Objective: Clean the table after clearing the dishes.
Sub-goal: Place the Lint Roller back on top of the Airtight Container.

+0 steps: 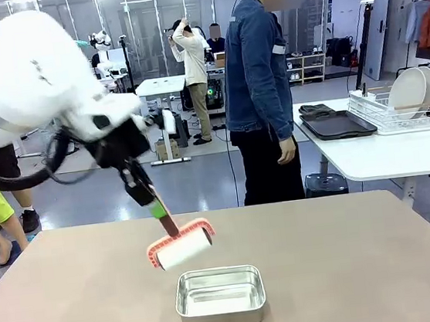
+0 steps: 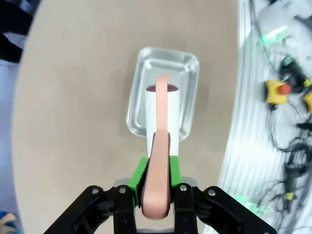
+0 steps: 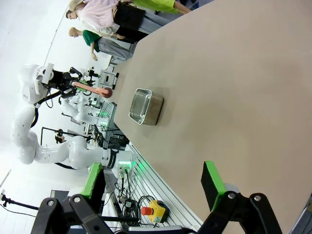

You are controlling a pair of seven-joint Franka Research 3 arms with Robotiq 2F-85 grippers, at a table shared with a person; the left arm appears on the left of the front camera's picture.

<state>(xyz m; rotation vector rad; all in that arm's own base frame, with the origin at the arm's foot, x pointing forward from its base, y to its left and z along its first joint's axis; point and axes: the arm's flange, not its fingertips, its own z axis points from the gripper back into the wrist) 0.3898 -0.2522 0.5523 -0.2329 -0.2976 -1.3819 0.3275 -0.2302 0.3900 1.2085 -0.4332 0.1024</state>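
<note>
Fingers [image 2: 156, 183] pinch roller [image 1: 182, 248] above pan [image 1: 219, 296] on table [image 1: 367, 268].

The left arm [image 1: 27, 81] has big, round white shells, with a black cable looping under it. Its gripper [image 2: 156, 195] is black, with silver screws at the joints and green pads on the fingers [image 2: 139, 175]. The right gripper [image 3: 156, 190] is also black, with silver screws and flat green pads. The person [image 1: 257, 86] at the far side wears a dark blue denim jacket with a small white patch on the chest, and black trousers.
</note>
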